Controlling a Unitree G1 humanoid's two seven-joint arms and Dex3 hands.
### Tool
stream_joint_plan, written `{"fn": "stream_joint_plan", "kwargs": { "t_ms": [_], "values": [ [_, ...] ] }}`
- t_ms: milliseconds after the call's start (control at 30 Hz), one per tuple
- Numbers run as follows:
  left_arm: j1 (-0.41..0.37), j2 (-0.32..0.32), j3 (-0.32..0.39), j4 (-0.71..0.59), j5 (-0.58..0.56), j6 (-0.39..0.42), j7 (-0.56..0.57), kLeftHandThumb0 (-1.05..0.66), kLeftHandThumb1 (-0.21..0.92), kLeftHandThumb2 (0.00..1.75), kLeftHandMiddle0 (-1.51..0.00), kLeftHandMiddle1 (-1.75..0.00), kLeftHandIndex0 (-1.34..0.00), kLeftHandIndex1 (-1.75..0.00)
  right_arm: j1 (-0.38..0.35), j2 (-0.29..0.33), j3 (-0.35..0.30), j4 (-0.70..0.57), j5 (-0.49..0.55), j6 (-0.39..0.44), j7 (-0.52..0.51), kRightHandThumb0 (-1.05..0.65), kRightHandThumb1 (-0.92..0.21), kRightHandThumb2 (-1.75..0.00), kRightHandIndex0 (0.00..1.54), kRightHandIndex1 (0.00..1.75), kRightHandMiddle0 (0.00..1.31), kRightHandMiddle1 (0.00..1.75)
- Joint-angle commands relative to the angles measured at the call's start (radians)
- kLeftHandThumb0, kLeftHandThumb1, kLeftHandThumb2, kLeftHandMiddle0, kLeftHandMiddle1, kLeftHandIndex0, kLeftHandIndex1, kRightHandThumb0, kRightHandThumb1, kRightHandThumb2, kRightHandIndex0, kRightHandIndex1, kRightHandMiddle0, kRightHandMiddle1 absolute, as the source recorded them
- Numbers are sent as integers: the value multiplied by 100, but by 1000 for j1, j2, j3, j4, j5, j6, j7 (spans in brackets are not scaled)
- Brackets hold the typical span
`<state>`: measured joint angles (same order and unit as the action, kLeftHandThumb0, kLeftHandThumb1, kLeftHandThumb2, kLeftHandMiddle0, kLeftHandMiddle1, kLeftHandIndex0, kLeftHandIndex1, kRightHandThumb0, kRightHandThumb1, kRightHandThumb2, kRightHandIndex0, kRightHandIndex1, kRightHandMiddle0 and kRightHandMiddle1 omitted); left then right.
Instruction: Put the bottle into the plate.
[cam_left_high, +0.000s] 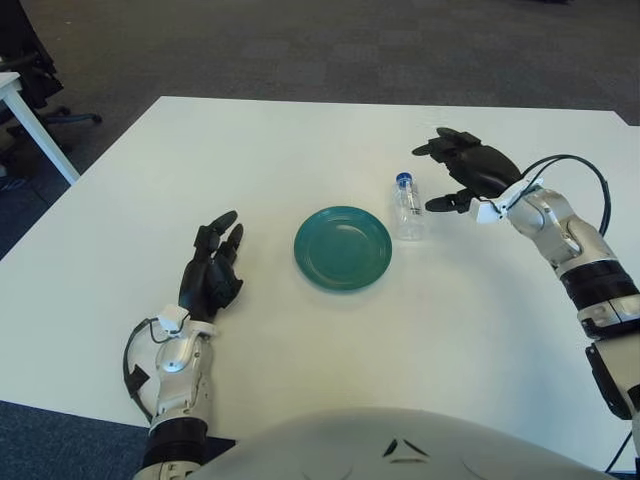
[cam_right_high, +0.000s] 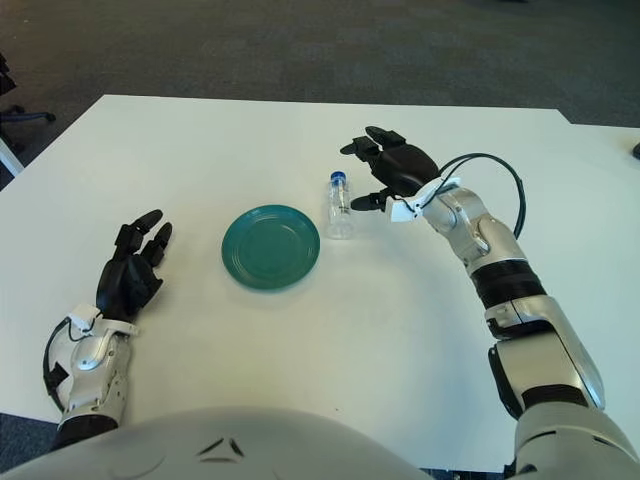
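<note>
The bottle (cam_left_high: 408, 209) lies on its side on the white tabletop (cam_left_high: 300, 150), just beside the green plate (cam_left_high: 343, 247) at its 2 o'clock, apart from it; its clear body is hard to make out; the right hand (cam_left_high: 458, 172) hovers at the bottle's 3 o'clock, fingers spread, touching nothing; the left hand (cam_left_high: 210, 274), fingers loose, shows at the plate's 8 o'clock; bare tabletop surrounds the plate.

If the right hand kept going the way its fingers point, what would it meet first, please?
Most likely nothing: the open right hand points leftward, but high enough to pass above the small clear plastic bottle with a blue cap.
</note>
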<state>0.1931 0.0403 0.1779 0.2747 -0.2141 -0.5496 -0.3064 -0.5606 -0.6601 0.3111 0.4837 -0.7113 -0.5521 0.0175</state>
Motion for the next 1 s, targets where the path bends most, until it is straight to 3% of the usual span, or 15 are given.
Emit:
{"fn": "stream_joint_plan", "kwargs": {
  "t_ms": [0,567,967],
  "values": [
    [32,-36,-18,42,-3,4,12,-90,92,97,-29,0,0,-74,-44,-22,25,42,-46,-43,-39,-100,-92,-34,20,1,0,74],
    [40,-35,-18,35,-6,4,10,-90,92,97,-29,0,0,-74,-93,-40,69,123,-118,-102,-88,-89,-92,-19,22,1,0,68],
    [56,-35,-20,18,-9,4,7,-90,92,97,-29,0,0,-74,-154,-73,155,221,-214,-222,-168,-78,-91,-14,20,0,0,55]
  ]
}}
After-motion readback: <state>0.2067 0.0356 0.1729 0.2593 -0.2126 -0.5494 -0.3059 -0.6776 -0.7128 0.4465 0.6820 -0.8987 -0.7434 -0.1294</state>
